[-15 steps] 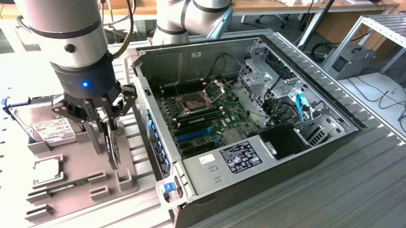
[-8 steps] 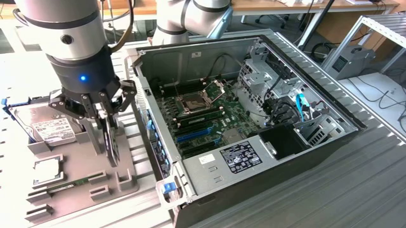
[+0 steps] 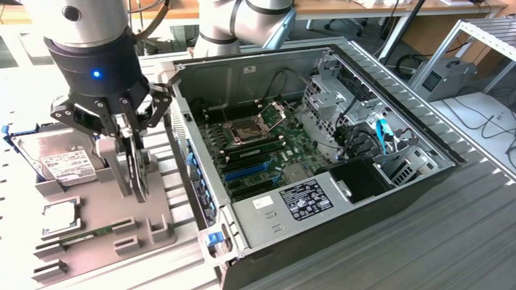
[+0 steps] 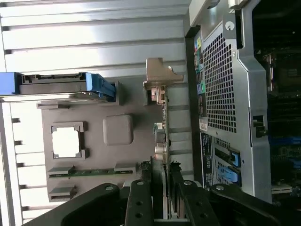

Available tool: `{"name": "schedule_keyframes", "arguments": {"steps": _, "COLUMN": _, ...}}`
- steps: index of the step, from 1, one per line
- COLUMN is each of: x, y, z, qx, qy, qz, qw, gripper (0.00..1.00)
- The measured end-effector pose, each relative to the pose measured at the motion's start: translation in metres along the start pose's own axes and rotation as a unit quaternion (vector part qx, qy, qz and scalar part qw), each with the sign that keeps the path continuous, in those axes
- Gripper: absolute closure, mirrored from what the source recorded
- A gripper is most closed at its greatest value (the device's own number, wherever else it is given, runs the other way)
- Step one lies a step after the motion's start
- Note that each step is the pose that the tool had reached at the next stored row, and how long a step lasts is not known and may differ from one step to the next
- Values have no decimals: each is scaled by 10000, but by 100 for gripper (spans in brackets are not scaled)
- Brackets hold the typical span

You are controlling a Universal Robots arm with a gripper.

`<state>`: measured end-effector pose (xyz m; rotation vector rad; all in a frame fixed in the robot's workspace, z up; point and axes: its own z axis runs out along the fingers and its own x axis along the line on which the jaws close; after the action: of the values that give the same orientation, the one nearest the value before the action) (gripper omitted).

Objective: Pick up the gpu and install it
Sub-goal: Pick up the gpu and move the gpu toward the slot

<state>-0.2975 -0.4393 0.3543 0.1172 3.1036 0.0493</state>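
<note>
Clearance is tight on one side. The gpu [image 3: 142, 175] hangs on edge from the pincer above the edge of the grey tray [image 3: 105, 211] that faces the open computer case [image 3: 339, 199], and only a thin strip of ribbed surface [image 3: 451, 241] separates that edge from the case's perforated rear wall [image 4: 221, 84]. Above the card I see open room. Toward the tray's other edge there is more space, with the hard drive [image 3: 58, 158] sitting at the corner away from the case, not far from the card.

From the wrist view the card [image 4: 162, 122] runs edge-on, its silver bracket [image 4: 160, 77] at the end away from me. My arm [image 3: 89, 54] hangs straight down over the tray, wrist vertical. The pincer [image 3: 134, 181] straddles the card from above, one of its black fingers [image 4: 138, 202] on each face, and it looks clamped on the gpu, which is lifted clear of its slot.
</note>
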Motion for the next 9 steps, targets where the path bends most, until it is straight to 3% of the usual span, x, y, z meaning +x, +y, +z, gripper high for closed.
{"name": "schedule_keyframes", "arguments": {"steps": 1, "x": -6, "y": 5, "z": -165, "qx": 0, "qy": 0, "qz": 0, "qw": 10000, "gripper": 73}}
{"name": "schedule_keyframes", "arguments": {"steps": 3, "x": -12, "y": 11, "z": -348, "qx": 0, "qy": 0, "qz": 0, "qw": 10000, "gripper": 73}}
{"name": "schedule_keyframes", "arguments": {"steps": 7, "x": -16, "y": 16, "z": -485, "qx": 0, "qy": 0, "qz": 0, "qw": 10000, "gripper": 73}}
{"name": "schedule_keyframes", "arguments": {"steps": 9, "x": -21, "y": 21, "z": -626, "qx": 0, "qy": 0, "qz": 0, "qw": 10000, "gripper": 73}}
